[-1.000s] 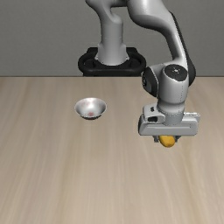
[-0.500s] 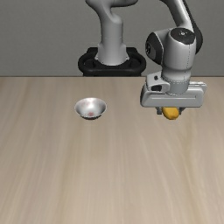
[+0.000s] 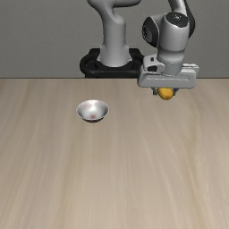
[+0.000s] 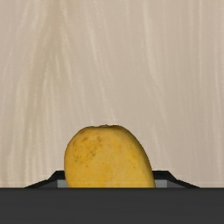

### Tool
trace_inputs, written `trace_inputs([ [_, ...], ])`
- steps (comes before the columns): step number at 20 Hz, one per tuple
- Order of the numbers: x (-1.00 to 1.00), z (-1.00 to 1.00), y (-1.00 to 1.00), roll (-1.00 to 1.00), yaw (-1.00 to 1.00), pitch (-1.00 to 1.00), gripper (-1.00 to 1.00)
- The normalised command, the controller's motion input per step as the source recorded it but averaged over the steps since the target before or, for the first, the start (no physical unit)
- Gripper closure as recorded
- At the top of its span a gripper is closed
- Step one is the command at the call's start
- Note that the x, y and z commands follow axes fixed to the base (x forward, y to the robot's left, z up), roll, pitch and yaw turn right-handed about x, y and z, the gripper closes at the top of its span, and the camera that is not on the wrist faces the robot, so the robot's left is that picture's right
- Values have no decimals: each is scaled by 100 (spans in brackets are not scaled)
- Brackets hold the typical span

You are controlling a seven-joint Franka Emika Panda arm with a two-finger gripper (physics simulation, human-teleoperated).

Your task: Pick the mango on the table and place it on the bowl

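The mango, yellow-orange, hangs under my gripper high above the wooden table, toward the exterior view's right. In the wrist view the mango sits between my fingers, held from both sides, with bare table far below it. The bowl, small and metallic, rests on the table to the exterior view's left of the gripper and lower down.
The robot's black base stands at the table's far edge, behind the bowl and the gripper. Wooden tabletop stretches around the bowl on all sides.
My gripper has risen with the mango and drifted toward the exterior view's left, closer to the bowl. The bowl has stayed where it was.
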Motion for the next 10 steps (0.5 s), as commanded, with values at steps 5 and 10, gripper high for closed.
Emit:
trace_inputs([
  [5, 0, 0, -100, 0, 0, 0, 100],
  [10, 0, 0, -100, 0, 0, 0, 100],
])
